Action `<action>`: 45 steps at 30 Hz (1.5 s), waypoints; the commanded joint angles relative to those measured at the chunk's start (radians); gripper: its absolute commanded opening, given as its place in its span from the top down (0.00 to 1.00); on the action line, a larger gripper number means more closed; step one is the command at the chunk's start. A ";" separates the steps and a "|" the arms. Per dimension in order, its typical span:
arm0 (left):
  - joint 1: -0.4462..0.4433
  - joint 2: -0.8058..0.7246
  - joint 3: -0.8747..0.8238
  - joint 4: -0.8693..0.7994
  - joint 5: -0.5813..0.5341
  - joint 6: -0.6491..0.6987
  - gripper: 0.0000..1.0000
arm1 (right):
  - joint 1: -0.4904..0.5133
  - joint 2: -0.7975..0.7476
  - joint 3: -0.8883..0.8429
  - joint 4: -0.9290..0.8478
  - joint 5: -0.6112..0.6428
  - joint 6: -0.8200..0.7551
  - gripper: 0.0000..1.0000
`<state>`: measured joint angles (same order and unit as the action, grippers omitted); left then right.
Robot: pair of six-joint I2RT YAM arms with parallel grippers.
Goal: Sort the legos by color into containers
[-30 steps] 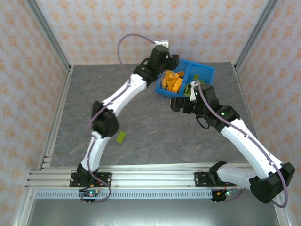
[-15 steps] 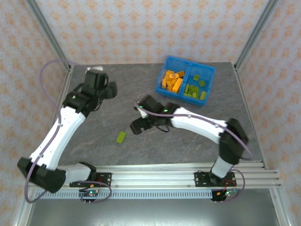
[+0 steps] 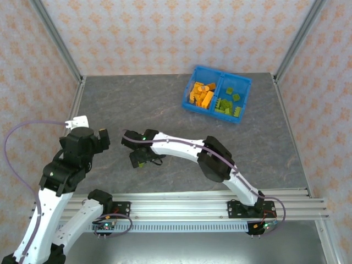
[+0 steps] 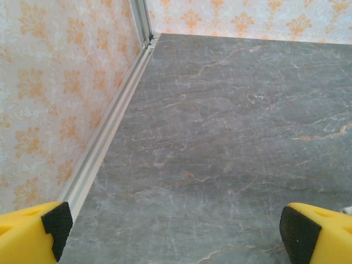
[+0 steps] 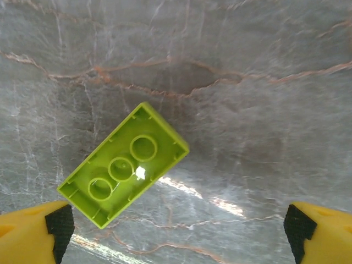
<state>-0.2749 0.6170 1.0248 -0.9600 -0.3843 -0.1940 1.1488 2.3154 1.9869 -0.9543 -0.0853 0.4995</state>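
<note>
While oblong lime brick (image 5: 124,165) lies underside-up on veined grey tabletop (image 5: 258,82), right gripper (image 5: 176,225) and left gripper (image 4: 176,228) gape wide.

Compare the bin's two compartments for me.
The left compartment holds orange bricks; the right compartment holds lime green bricks. The orange bricks look heaped together, while the green ones lie more spread out, with bare blue floor at the far end. Both are halves of one blue bin, split by a central wall, and each holds a single colour.
</note>
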 commanded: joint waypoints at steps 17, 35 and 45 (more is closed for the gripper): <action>0.004 -0.251 -0.080 0.007 0.351 0.267 0.00 | -0.008 0.203 0.270 -0.187 0.042 0.009 0.02; 0.004 -0.239 -0.162 0.049 0.873 0.497 0.00 | -0.056 -0.021 -0.148 0.016 0.019 -0.043 0.64; 0.003 -0.143 -0.181 0.169 1.017 0.545 0.00 | -0.238 -0.357 -0.442 0.212 -0.022 -0.029 0.74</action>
<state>-0.2749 0.4404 0.8532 -0.8860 0.5594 0.3267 0.9546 2.0850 1.5860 -0.7963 -0.1299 0.4603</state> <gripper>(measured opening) 0.997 0.300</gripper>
